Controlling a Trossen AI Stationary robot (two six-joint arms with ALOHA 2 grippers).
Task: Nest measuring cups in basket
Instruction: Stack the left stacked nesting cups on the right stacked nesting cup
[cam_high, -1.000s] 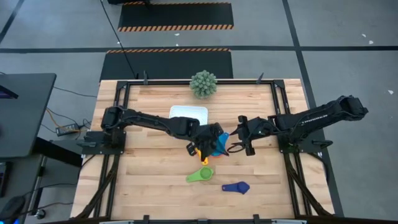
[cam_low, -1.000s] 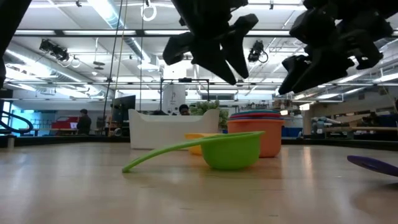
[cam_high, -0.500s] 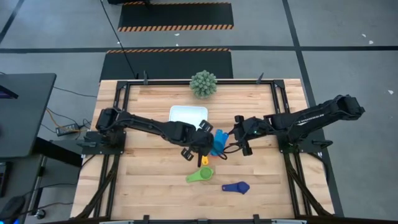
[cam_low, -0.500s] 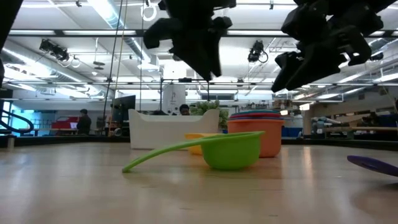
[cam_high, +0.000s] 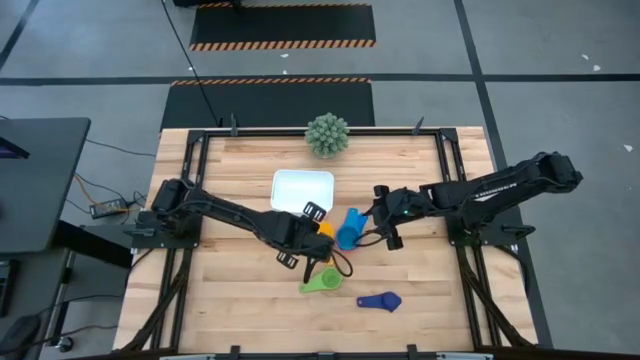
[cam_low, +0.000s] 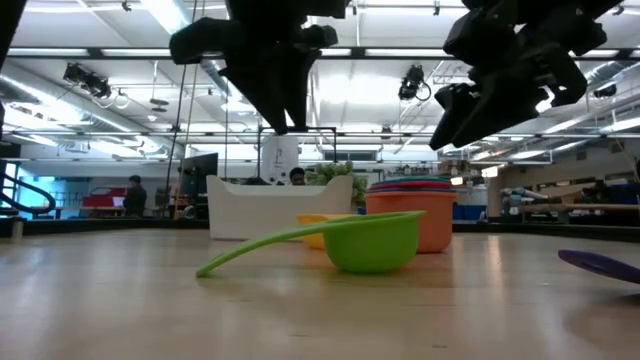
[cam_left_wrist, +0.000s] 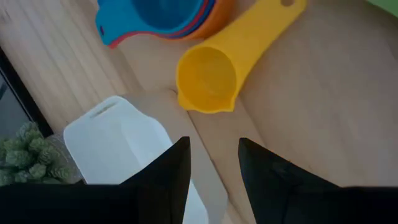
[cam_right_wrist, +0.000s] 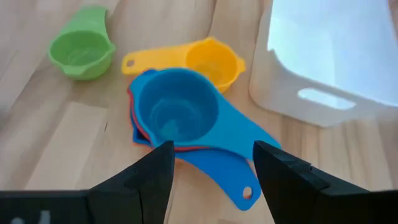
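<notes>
A nested stack of measuring cups (cam_right_wrist: 177, 112), light blue on top, stands on the table in front of the white basket (cam_high: 303, 190). The yellow cup (cam_left_wrist: 208, 78) lies next to the stack on its bottom. The green cup (cam_high: 322, 281) and the dark blue cup (cam_high: 380, 300) lie nearer the front edge. My left gripper (cam_high: 308, 238) hangs open above the table beside the yellow cup. My right gripper (cam_high: 383, 226) hangs open to the right of the stack. Neither touches a cup.
A spiky green ball-shaped plant (cam_high: 327, 135) stands behind the basket at the table's far edge. Black frame rails run along the left and right table edges. Bare wood lies left of the green cup and at the near left.
My left gripper has drawn away from above the stack toward the table's left edge, rolling its wrist as it went, so the stack now shows uncovered and the yellow cup partly so. The cups have stayed in place on the table.
</notes>
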